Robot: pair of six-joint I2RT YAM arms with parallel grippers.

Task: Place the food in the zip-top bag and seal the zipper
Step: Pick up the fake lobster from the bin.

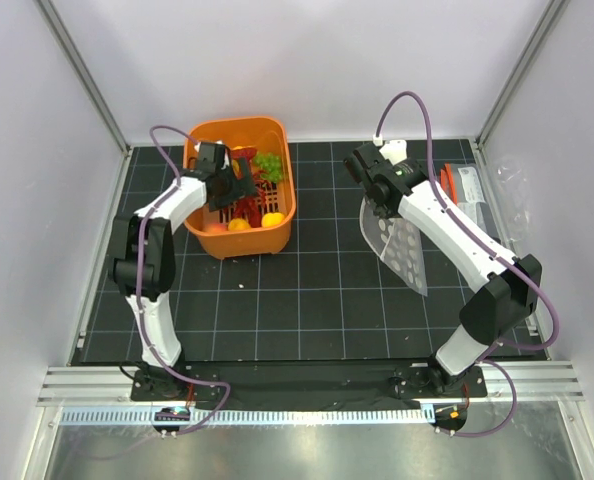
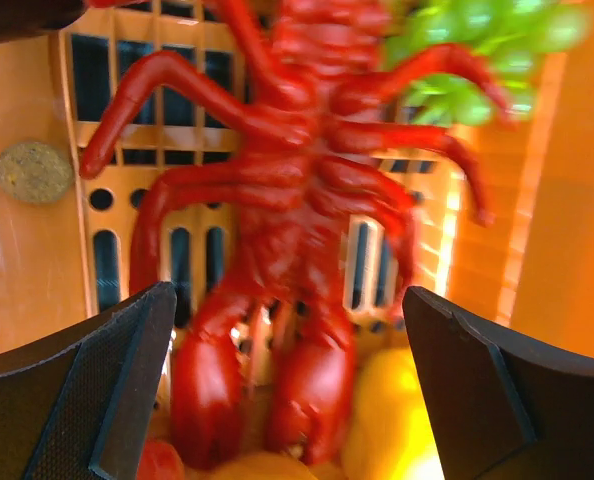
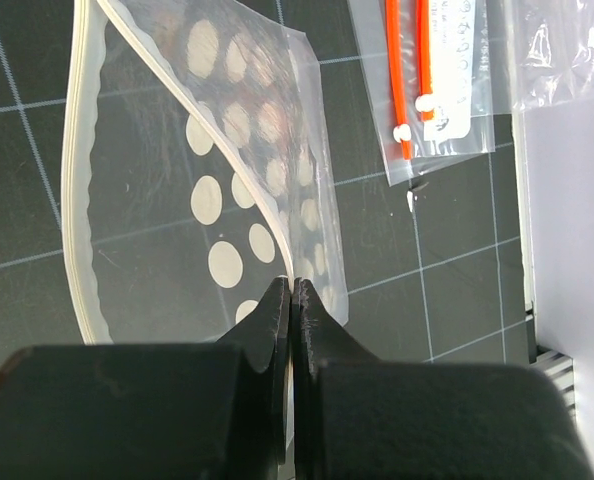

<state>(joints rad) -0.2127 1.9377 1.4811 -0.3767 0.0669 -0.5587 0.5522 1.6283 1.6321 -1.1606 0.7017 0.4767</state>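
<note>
Top view: the basket (image 1: 247, 243) stands at 11 o'clock on the mat (image 1: 307, 290), and the bag (image 1: 402, 250) is at 3 o'clock, well apart from it. The left claw (image 1: 233, 186) reaches into the basket. The right claw (image 1: 377, 205) has the bag by its upper edge, and the bag trails from it toward 5 o'clock. We cannot tell whether the bag's low corner touches the mat.

Food, all in the basket:
- The lobster (image 1: 249, 206) lies at the middle.
- The grapes (image 1: 268, 162) are at 1 o'clock.
- The fruit (image 1: 273, 219) is from 5 to 7 o'clock, against the near wall.

Left wrist view only: the left claw (image 2: 287, 295) stands fully spread and holds nothing. The lobster (image 2: 297, 200) lies belly-up between its fingers (image 2: 97, 390), clear of both pads. The grapes (image 2: 477, 40) are blurred at 1 o'clock and the fruit (image 2: 397, 420) sits from 5 to 7 o'clock. A round speckled disc (image 2: 34, 172) sits at 9 o'clock; we cannot tell what it is.

Right wrist view only: the right claw (image 3: 292, 285) is pinched tight on one lip of the bag (image 3: 177, 200). The mouth gapes, and the zipper (image 3: 72, 200) runs unsealed along the far lip at 9 o'clock.

Writing: the packets (image 3: 427, 80), at 1 o'clock in this view, carry a white printed label, but the print is too small to read. The top view shows them (image 1: 467, 190) as orange strips and a white label at 2 o'clock.
</note>
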